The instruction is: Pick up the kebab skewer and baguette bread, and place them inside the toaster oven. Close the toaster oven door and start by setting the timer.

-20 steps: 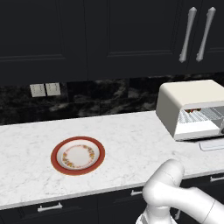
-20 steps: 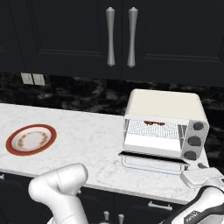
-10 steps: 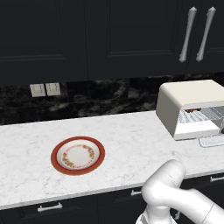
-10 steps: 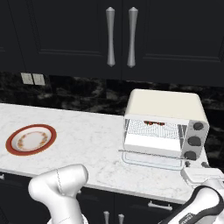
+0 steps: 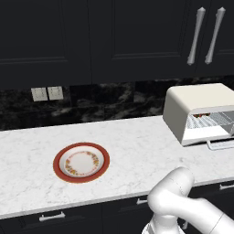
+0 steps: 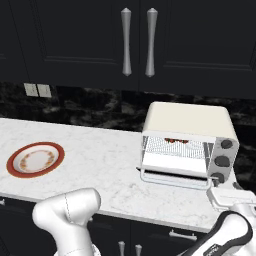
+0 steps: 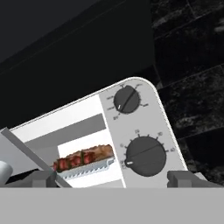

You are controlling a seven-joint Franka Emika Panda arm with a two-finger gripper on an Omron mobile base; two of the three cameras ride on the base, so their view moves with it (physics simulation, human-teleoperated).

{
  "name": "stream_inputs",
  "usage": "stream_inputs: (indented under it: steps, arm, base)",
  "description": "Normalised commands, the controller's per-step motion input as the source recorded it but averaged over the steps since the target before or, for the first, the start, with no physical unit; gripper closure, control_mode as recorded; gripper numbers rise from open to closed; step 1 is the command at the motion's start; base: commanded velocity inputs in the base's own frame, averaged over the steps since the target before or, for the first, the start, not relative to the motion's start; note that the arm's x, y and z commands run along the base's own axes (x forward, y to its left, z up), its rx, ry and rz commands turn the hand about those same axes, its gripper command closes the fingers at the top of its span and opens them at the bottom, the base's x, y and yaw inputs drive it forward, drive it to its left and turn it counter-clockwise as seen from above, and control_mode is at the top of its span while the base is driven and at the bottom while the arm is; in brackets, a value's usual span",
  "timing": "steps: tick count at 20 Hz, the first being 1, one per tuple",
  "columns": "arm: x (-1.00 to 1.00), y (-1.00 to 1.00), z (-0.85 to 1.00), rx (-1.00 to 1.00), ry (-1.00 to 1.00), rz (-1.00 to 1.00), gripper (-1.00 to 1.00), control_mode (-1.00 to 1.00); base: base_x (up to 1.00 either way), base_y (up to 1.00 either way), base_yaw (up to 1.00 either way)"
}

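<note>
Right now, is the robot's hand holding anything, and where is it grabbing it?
Nothing. The gripper is open and empty, facing the toaster oven.

Cut-off and hidden parts around the toaster oven

The toaster oven (image 5: 196,112) runs off the left base view's right edge; its door (image 6: 172,177) shows edge-on. The baguette bread (image 7: 99,152) sits partly hidden behind the kebab skewer (image 7: 74,160).

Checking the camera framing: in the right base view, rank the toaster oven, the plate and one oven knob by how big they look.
1. toaster oven
2. plate, clearly smaller
3. knob, smallest
</note>
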Motion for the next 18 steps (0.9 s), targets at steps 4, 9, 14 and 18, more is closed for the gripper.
stream_inputs:
  steps: [4,9,14,18]
  arm:
    - [0.73,0.66,0.24,0.03,-0.02,0.05,-1.00,-1.00]
    - [0.72,0.37,0.31,0.03,0.00,0.03,-1.00,-1.00]
    - [0.55,0.22,0.28,0.01,-0.05,-0.01,-1.00,-1.00]
    - [0.54,0.32,0.19,0.00,-0.02,-0.06,-1.00,-1.00]
  base:
    - [0.00,0.00,0.00]
    - [0.00,0.00,0.00]
    - [0.00,0.00,0.00]
    - [0.00,0.00,0.00]
